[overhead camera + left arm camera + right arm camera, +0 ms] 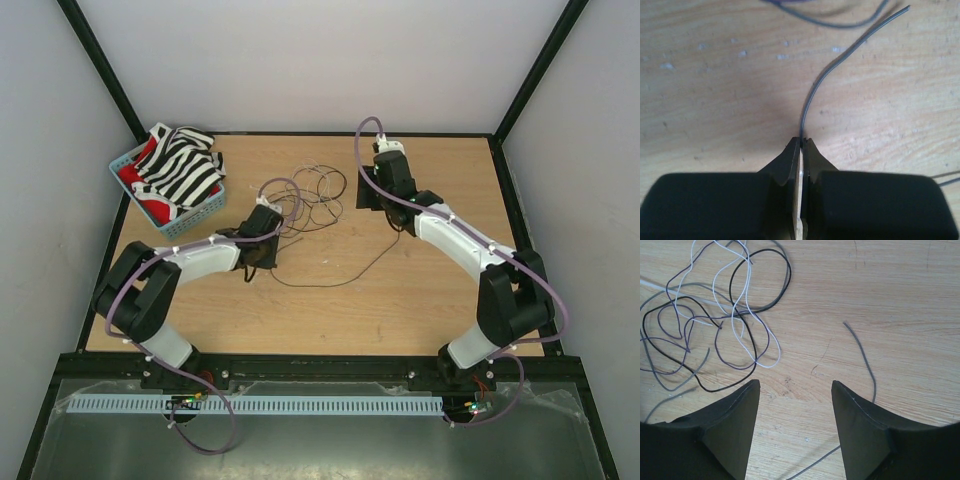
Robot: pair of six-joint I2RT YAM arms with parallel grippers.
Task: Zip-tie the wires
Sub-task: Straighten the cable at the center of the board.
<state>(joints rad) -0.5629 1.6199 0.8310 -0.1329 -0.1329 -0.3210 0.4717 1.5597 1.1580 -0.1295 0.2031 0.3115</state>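
Your left gripper (801, 142) pinches one grey strand (812, 100) at the near edge of the wires (312, 195), which lie tangled mid-bench (420, 300). Your right gripper (795, 385) hangs spread beside them. This looks like gathering; next, draw that strand into a bundle.

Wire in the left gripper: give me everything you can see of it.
The wire is one thin, smooth grey strand, plastic-coated by its look. The left gripper has its jaws shut on it at their very tips. From the pinch it runs up, then bends right in a slack curve to a free cut end over the wooden table. A darker strand passes above, not touching it.
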